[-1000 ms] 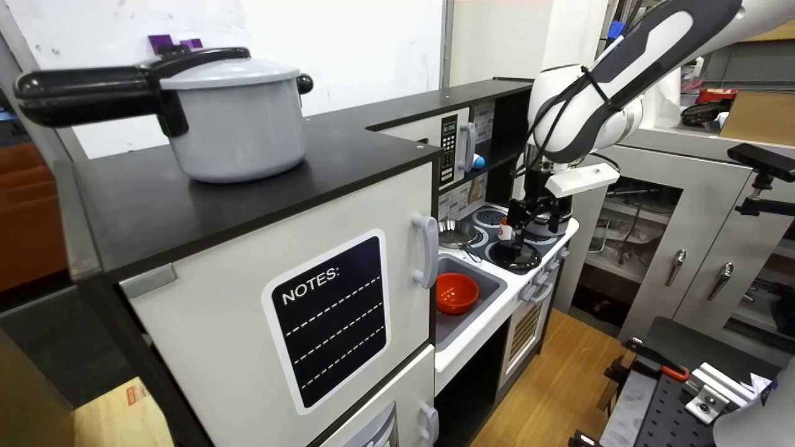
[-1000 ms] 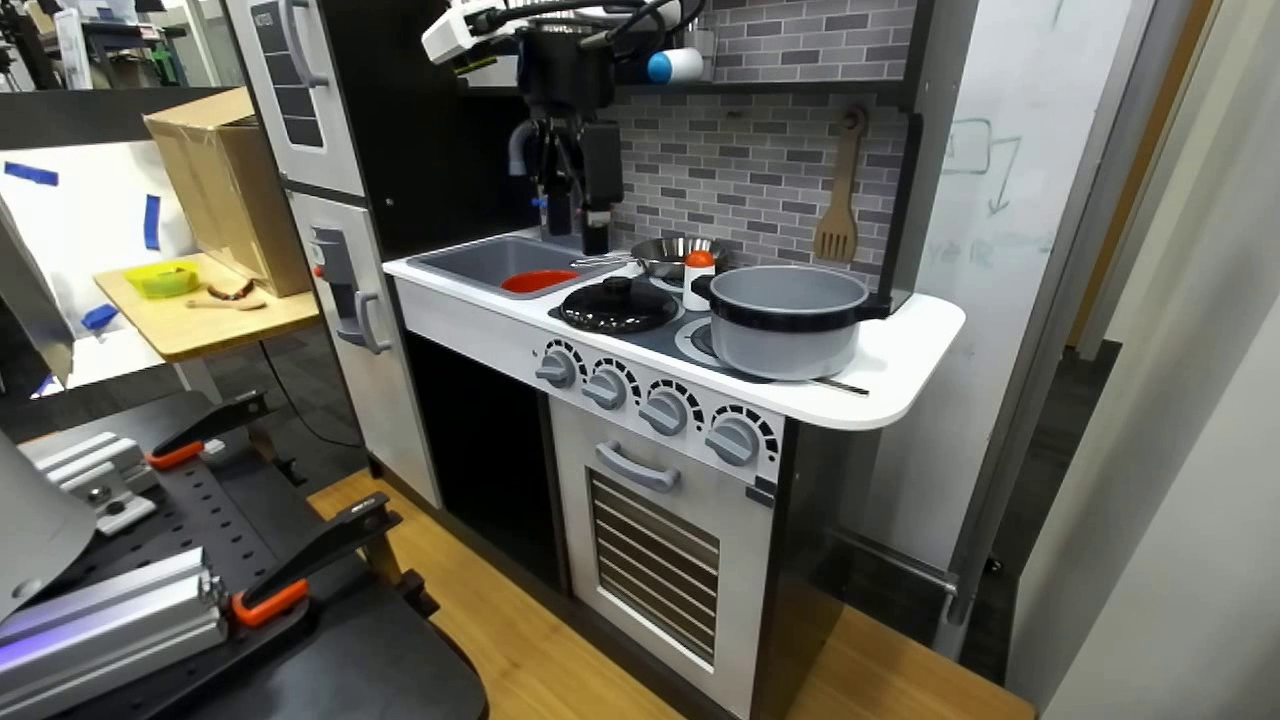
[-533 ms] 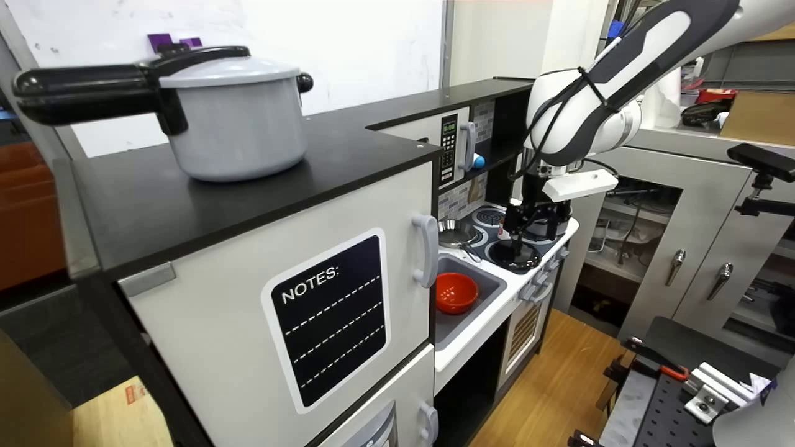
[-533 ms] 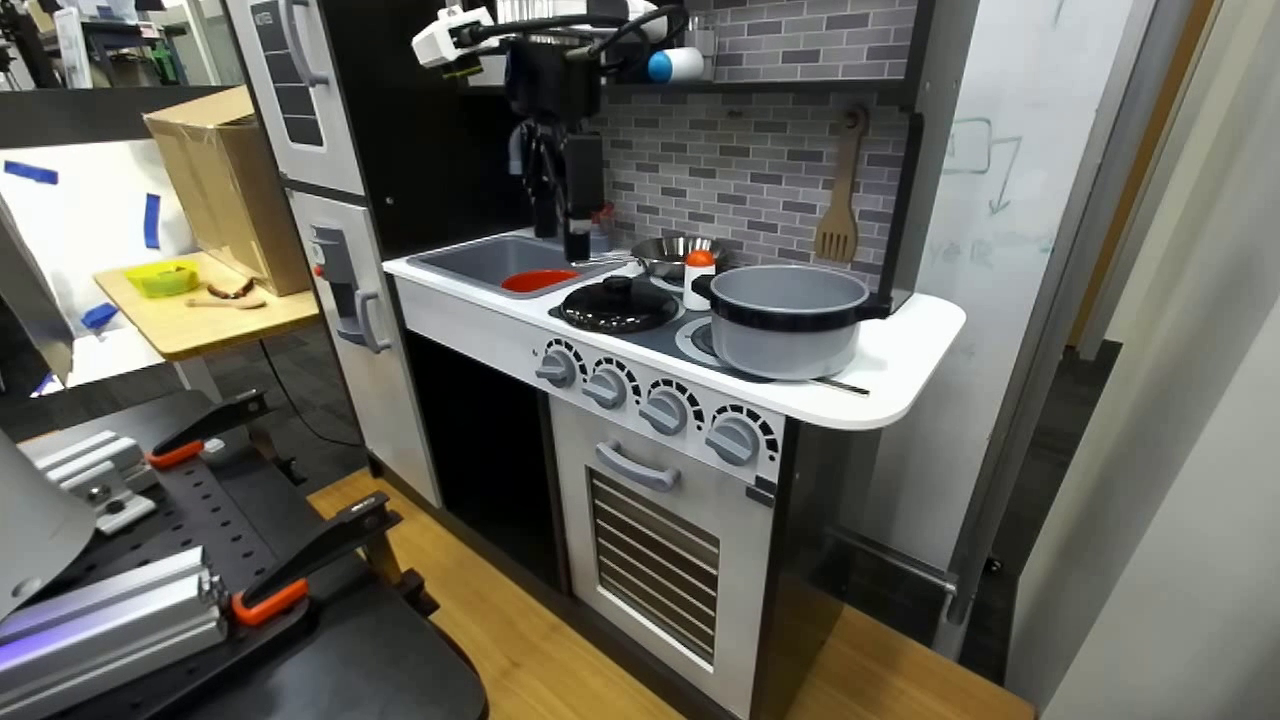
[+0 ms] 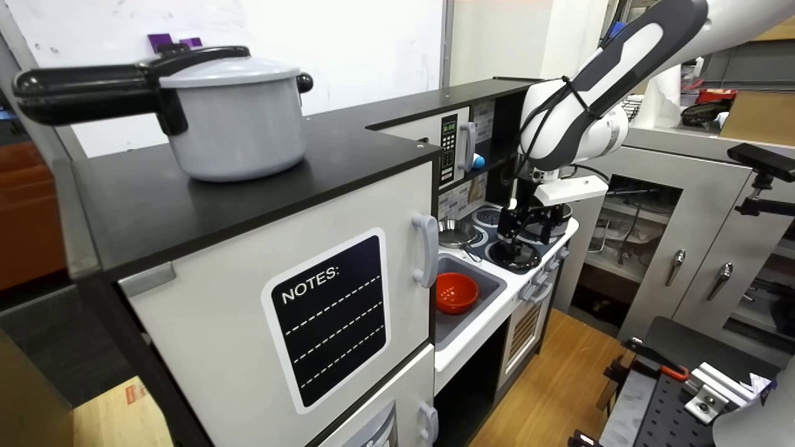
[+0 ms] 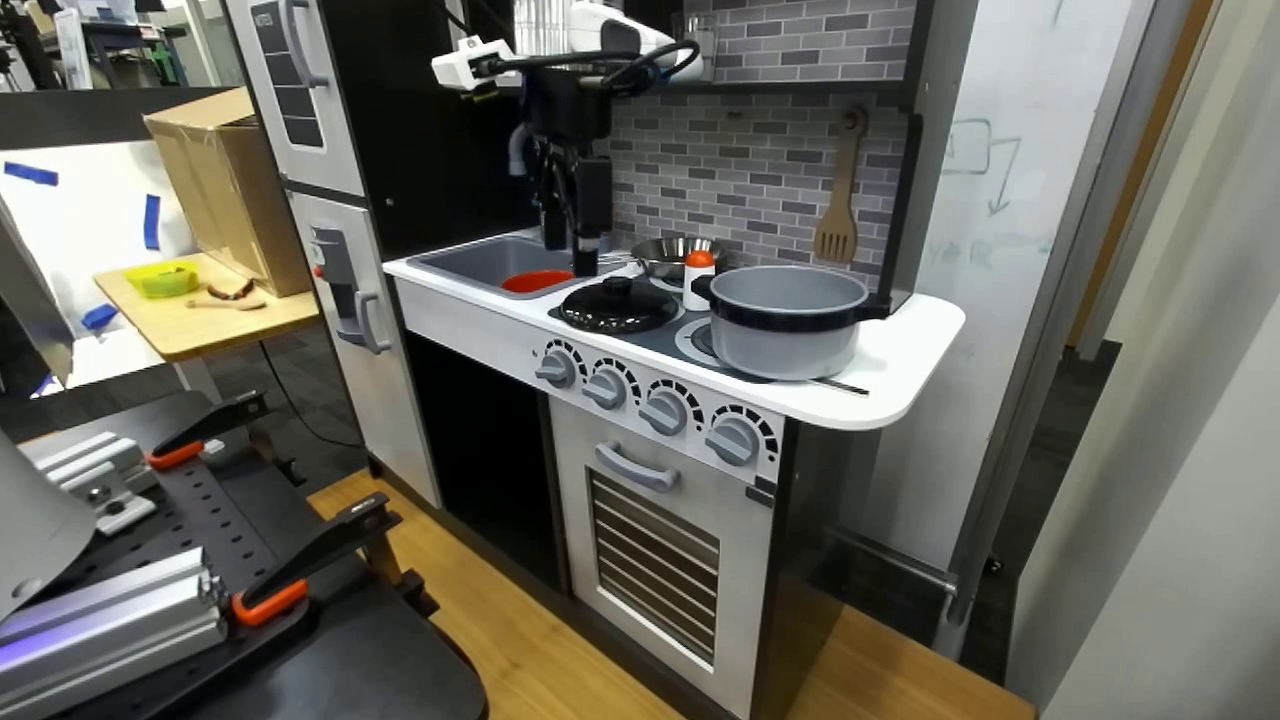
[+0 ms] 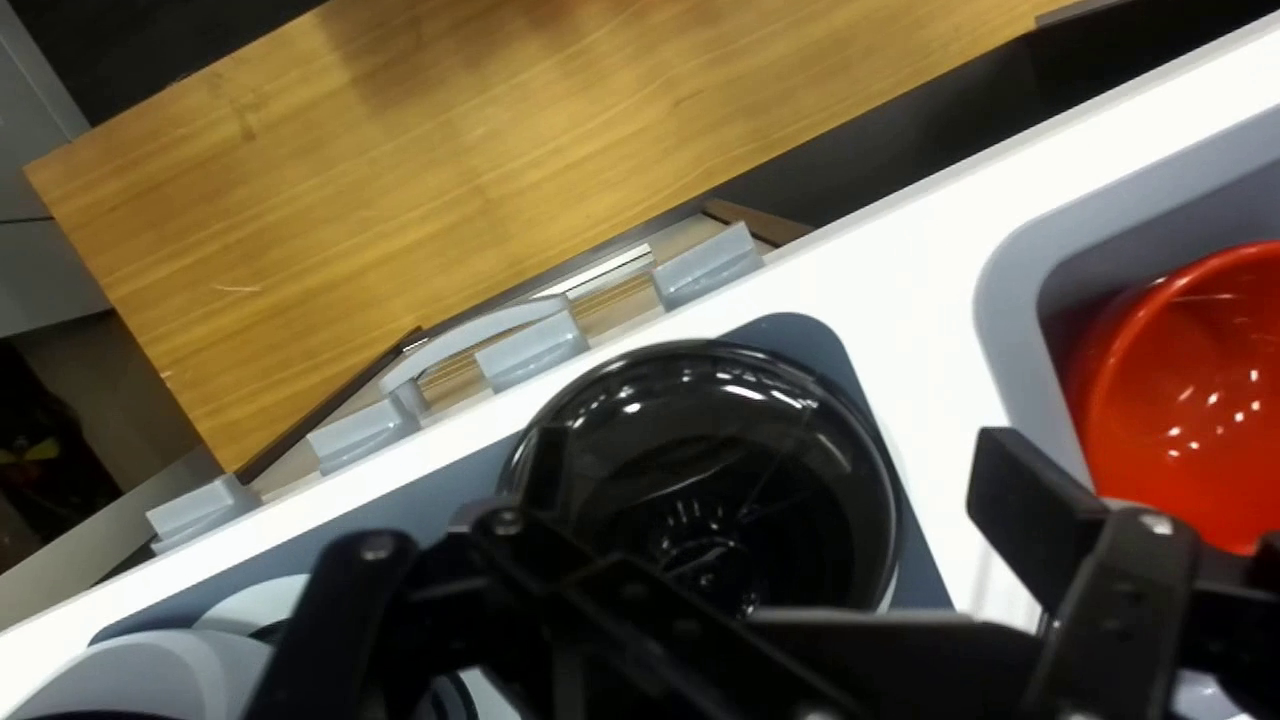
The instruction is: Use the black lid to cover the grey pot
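The black lid (image 5: 515, 256) lies knob-up on the stove top, also seen in an exterior view (image 6: 620, 305) and in the wrist view (image 7: 740, 440). The grey pot (image 6: 785, 335) with a black band and side handles stands uncovered on the stove beside the lid. In an exterior view the grey pot (image 5: 561, 227) is partly hidden behind my gripper (image 5: 526, 234); a bit of the pot (image 7: 150, 665) shows at the wrist view's lower left. My gripper (image 6: 572, 248) is open and empty above the lid, toward its sink side. The fingers (image 7: 790, 495) partly hide the lid's knob.
A red bowl (image 5: 456, 293) sits in the grey sink (image 6: 460, 262). A white shaker with an orange cap (image 6: 699, 282) and a metal pan (image 6: 680, 258) stand behind the lid. A wooden spatula (image 6: 840, 215) hangs on the wall. A large pot with a black handle (image 5: 239, 124) stands on the upper counter.
My gripper has shifted toward the sink side, moved a little back, and come lower over the black lid. The lid and the grey pot have not moved.
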`<state>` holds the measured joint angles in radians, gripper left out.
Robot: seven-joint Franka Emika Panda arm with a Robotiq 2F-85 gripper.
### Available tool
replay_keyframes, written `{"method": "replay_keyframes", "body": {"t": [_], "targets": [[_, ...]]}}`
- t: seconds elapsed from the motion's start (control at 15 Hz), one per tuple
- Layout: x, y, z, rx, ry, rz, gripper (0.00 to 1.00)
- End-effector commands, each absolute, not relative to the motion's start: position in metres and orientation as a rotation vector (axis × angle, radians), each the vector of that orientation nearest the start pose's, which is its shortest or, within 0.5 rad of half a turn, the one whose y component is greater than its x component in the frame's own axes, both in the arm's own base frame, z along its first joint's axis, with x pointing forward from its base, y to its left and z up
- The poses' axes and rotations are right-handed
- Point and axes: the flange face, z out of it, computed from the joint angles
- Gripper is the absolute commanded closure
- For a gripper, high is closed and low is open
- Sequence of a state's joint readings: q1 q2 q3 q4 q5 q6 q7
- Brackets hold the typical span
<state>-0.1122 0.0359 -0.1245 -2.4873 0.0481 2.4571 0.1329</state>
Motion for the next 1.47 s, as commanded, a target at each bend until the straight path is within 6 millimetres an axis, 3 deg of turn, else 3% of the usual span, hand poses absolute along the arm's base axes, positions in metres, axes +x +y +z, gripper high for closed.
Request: {"method": "replay_keyframes", "body": {"t": [0.0,0.67,1.4], "targets": [[0.469,-0.114,0.263,-3.071,0.596,0.072,0.00],[0.474,-0.126,0.254,-3.164,0.610,0.058,0.00],[0.481,-0.124,0.246,-3.150,0.587,0.063,0.00]]}}
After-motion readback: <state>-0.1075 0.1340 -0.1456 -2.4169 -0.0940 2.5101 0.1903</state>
